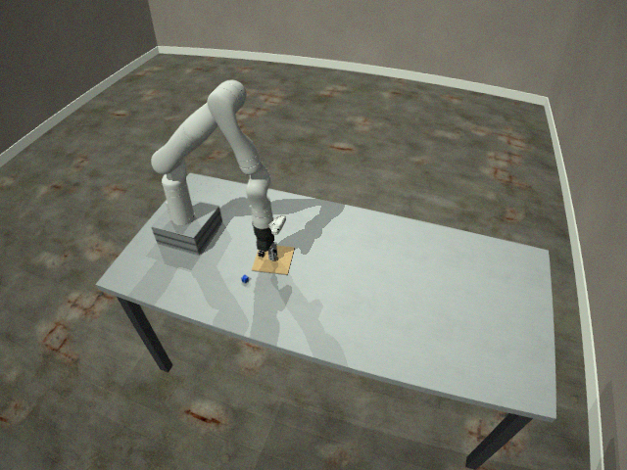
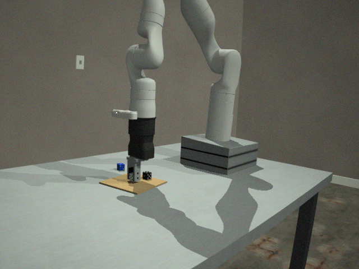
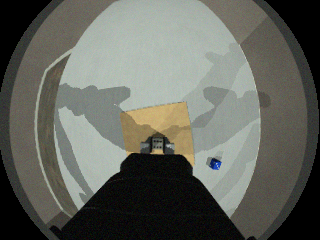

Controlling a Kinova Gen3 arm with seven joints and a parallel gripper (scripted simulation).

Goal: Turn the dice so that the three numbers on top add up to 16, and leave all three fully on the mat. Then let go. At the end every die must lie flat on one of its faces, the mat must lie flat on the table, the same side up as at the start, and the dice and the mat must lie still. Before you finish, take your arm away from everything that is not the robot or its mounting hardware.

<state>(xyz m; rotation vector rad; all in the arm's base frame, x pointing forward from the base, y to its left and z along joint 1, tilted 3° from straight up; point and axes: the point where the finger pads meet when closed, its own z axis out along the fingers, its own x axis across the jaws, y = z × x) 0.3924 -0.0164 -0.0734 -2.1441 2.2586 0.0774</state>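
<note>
Pointing straight down over the tan mat [image 1: 283,265] [image 2: 115,182] [image 3: 170,117], the gripper [image 1: 273,258] [image 2: 133,177] [image 3: 157,142] has its two fingers clamped on a grey die [image 2: 131,176] [image 3: 157,144], one finger on either side of it. From where I stand, that die is right down by the mat, between the fingertips, though I can't tell whether it actually touches the surface. Seen from the wrist, its upper face shows dark pips in what look like two rows. Just beside the hand, on the side toward the arm's striped base block [image 1: 174,240] [image 2: 202,157], a black die [image 1: 261,253] [image 2: 147,175] sits on the mat, apart from the fingers. Its white pips stand out on the side, but the number on top is too small to make out. Farther from the hand, off the mat altogether, a blue die [image 1: 245,278] [image 2: 120,167] [image 3: 215,164] rests on the pale table [image 1: 430,304] [image 2: 72,219] [image 3: 150,40], near one side of the mat without touching it; I can't read its top either. Below the hand, the mat lies flat on the table, with the arm's shadow falling across part of it.
</note>
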